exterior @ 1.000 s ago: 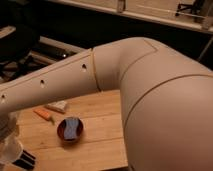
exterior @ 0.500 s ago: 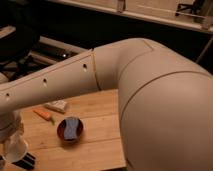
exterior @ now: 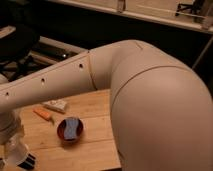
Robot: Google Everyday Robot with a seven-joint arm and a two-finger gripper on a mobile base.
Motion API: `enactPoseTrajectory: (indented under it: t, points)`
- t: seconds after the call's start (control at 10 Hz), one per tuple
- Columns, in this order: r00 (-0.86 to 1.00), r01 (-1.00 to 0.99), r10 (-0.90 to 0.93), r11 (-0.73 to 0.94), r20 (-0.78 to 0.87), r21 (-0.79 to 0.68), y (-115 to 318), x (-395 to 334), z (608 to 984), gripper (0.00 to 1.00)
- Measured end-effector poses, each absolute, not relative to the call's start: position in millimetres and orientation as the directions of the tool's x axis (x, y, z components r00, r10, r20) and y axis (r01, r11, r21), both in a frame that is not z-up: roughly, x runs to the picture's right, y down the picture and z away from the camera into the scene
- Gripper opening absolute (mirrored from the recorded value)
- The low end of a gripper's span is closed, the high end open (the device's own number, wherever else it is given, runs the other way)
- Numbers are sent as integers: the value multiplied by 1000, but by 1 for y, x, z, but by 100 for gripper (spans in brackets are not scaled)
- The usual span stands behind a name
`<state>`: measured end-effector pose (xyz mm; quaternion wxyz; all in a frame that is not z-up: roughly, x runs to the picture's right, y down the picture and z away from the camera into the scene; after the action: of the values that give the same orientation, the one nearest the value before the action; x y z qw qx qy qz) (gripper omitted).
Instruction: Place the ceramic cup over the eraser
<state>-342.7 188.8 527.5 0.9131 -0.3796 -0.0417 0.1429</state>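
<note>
My gripper (exterior: 14, 152) is at the lower left corner of the camera view, at the end of the large white arm (exterior: 150, 100), high over the wooden table (exterior: 95, 145). A white cylindrical shape there may be the ceramic cup or part of the wrist; I cannot tell which. A small black blocky thing with pale edge lines, likely the eraser (exterior: 28, 161), lies right beside it at the bottom edge, partly cut off.
A dark red-brown bowl (exterior: 70, 130) with blue contents sits on the table's middle left. An orange carrot (exterior: 43, 114) and a white labelled box (exterior: 55, 105) lie behind it. The arm hides the table's right part. Dark furniture stands behind.
The arm's end at the lower left has shifted only slightly. The bowl, carrot and box have not moved.
</note>
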Motion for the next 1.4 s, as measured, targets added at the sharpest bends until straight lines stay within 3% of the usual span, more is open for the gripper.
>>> enactPoseTrajectory:
  t: [1.2,1.4]
  points:
    - [967,-198,250,649,-40,-735,209,-359,543,1]
    - [970,-212,229,648,-79,-731,215,-350,547,16]
